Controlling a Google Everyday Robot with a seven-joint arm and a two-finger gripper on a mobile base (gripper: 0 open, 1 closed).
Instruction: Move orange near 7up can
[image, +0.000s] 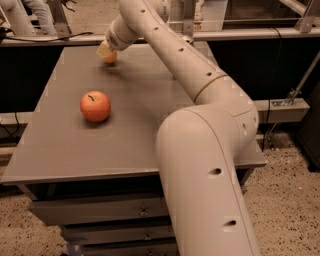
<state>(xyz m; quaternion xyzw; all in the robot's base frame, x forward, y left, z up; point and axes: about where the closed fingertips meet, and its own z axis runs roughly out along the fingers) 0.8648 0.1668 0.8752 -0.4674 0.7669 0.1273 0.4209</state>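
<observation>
The orange (110, 56) is small and round and sits at the far left of the grey table (140, 125). My gripper (106, 50) is at the end of the long cream arm and is closing around the orange, with pale fingers (103, 50) covering its left side. It is just above the tabletop. The 7up can is almost fully hidden behind the arm at the far edge, and only a shiny bit (186, 38) shows.
A larger red-orange apple (95, 106) with a dark stem stands on the left middle of the table. The arm's big elbow (210, 165) covers the table's right front. Drawers (100, 210) are below, and racks and cables lie behind the far edge.
</observation>
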